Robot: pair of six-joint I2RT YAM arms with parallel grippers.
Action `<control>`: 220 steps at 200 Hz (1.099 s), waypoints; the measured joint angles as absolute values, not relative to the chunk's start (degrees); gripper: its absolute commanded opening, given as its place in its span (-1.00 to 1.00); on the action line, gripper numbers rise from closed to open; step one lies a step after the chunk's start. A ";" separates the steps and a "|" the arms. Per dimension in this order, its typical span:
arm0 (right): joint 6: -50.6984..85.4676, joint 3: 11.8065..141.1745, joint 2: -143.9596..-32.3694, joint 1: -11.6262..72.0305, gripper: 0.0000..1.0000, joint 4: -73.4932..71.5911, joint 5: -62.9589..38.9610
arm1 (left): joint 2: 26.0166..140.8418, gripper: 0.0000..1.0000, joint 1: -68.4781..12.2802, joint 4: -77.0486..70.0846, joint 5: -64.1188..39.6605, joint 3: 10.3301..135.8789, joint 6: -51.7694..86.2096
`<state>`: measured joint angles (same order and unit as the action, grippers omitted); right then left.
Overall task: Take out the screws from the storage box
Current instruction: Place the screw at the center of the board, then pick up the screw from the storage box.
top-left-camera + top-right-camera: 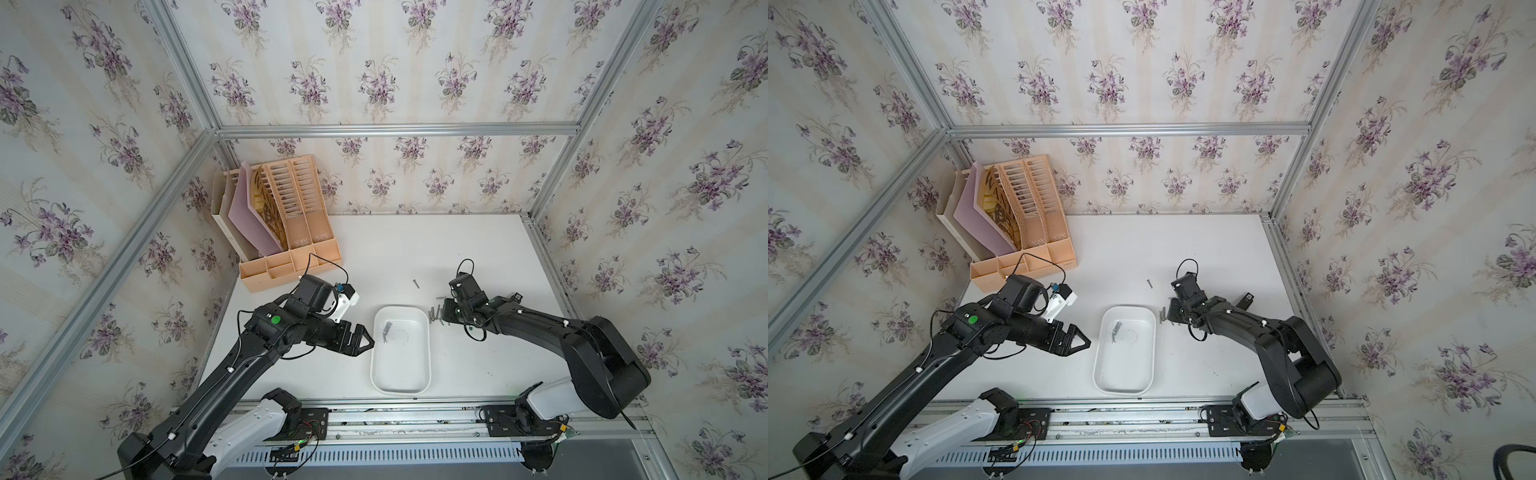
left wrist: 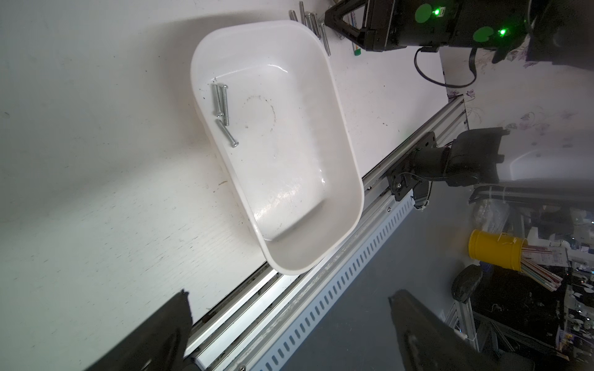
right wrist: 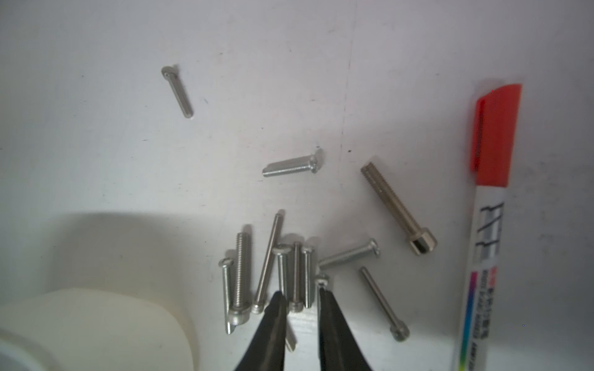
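Near one wall of the box (image 2: 289, 144) lie three screws (image 2: 221, 104); the others sit on the surface (image 3: 96, 128) just outside. My right fingers (image 3: 276, 327) hover slightly parted, empty, over that pile (image 3: 297, 273); left fingers (image 2: 154, 337) wide, empty. Light, stiff, slick: I'd pinch one mid-shaft

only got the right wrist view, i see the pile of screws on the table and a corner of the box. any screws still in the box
Observer: Yes, three screws lie close together in the storage box, in its far half near the left wall.
Operator: ok and where's the left arm, is it in my way
Observer: The left gripper hovers open just outside the box's left wall, not inside it.
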<state>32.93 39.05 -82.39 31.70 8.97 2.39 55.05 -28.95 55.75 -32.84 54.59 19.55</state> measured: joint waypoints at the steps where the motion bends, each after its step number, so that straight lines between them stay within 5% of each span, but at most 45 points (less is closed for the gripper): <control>1: 32.88 38.94 -82.17 31.70 -0.54 8.88 2.31 | 55.05 0.99 -28.95 55.75 -32.84 54.59 19.55; 37: 31.44 34.83 -70.39 33.95 -0.45 5.54 0.84 | 54.94 0.99 -29.04 55.79 -32.77 54.59 19.55; 84: 27.81 33.54 -62.46 47.40 -0.45 0.40 3.66 | 55.11 0.99 -29.19 55.86 -32.58 54.59 19.55; 129: 23.59 38.96 -71.75 60.12 -0.48 -1.19 7.07 | 55.13 0.99 -29.17 55.88 -32.29 54.59 19.55; 220: 22.52 49.50 -93.14 62.00 -0.45 1.26 2.09 | 55.24 0.99 -29.17 55.90 -32.08 54.63 19.55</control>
